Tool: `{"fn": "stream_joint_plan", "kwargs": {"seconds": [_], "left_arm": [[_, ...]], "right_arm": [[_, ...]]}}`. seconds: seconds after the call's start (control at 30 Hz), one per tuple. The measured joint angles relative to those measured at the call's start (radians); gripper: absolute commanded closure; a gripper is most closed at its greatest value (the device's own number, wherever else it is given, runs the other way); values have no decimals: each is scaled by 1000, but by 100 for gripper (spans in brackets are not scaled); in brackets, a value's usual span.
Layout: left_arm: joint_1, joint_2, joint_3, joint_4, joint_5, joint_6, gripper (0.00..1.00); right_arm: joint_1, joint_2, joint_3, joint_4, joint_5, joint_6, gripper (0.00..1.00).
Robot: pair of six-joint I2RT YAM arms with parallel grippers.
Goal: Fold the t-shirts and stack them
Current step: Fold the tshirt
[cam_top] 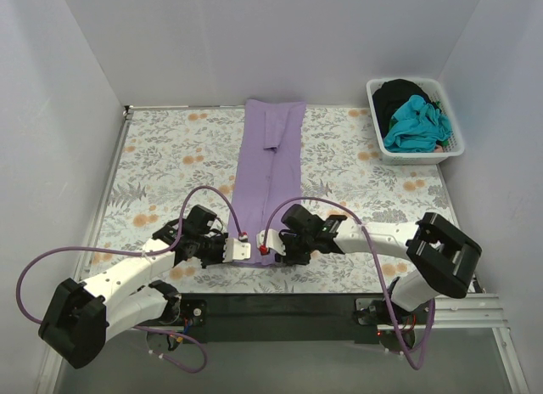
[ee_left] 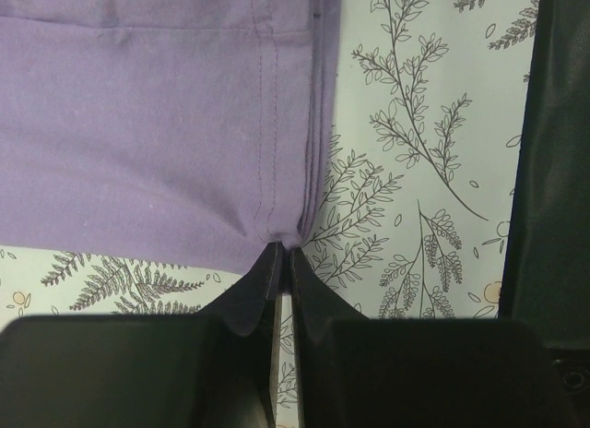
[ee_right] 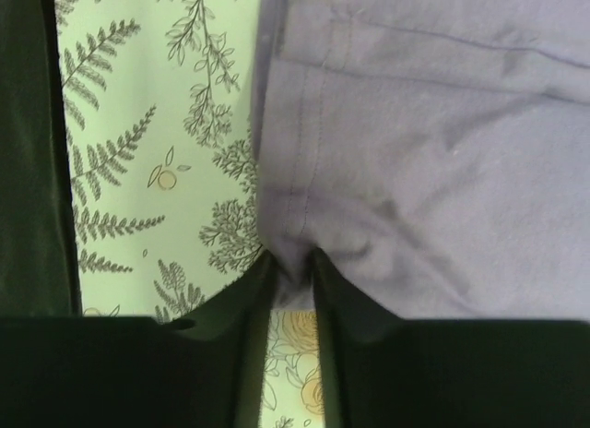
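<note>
A lavender t-shirt lies folded into a long narrow strip down the middle of the floral table cover. My left gripper is at the strip's near left corner. In the left wrist view it is shut, pinching the hem corner of the shirt. My right gripper is at the near right corner. In the right wrist view it has a bunched fold of the shirt squeezed between its fingers. A teal t-shirt and a black one lie crumpled in a basket.
The white basket stands at the back right, against the right wall. White walls enclose the table on three sides. The black base rail runs along the near edge behind both arms.
</note>
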Motion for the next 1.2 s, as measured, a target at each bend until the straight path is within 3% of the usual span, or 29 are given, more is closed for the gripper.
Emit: {"fn": "stream_joint_plan", "kwargs": {"seconds": [0.07, 0.13, 0.33, 0.57, 0.9, 1.2], "left_arm": [[0, 0, 0, 0, 0, -2, 100], [0, 0, 0, 0, 0, -8, 100], [0, 1, 15, -8, 3, -46, 100], [0, -3, 103, -40, 51, -117, 100], [0, -108, 135, -157, 85, -145, 100], [4, -19, 167, -18, 50, -217, 100]], "right_arm": [[-1, 11, 1, 18, 2, 0, 90], [-1, 16, 3, 33, 7, -1, 99], [0, 2, 13, 10, 18, -3, 99], [-2, -90, 15, -158, 28, -4, 99], [-2, -221, 21, -269, 8, 3, 99], [-167, -168, 130, -296, 19, -69, 99]]}}
